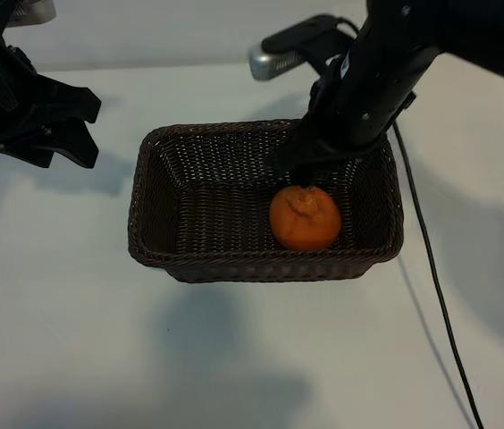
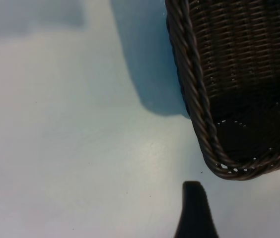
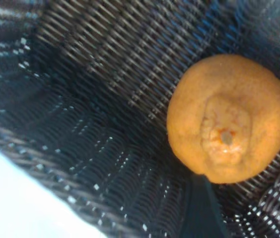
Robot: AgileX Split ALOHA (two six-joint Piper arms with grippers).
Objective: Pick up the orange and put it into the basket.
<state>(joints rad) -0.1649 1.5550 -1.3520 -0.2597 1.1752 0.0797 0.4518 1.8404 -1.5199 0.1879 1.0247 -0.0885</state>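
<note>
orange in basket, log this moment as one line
orange: lying in basket, right side | right hand: above orange, not holding it | left hand: idle left of basket

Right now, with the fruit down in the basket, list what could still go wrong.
1. The right pincer hangs just above the orange, one finger beside the peel. Lifting off crooked might nudge or roll the fruit.
2. The right arm stands low over the basket's far rim. Pulling back sideways instead of up could catch the weave and drag the basket.
3. A cable trails across the table near the basket's corner. It might snag as the arm retreats.
</note>
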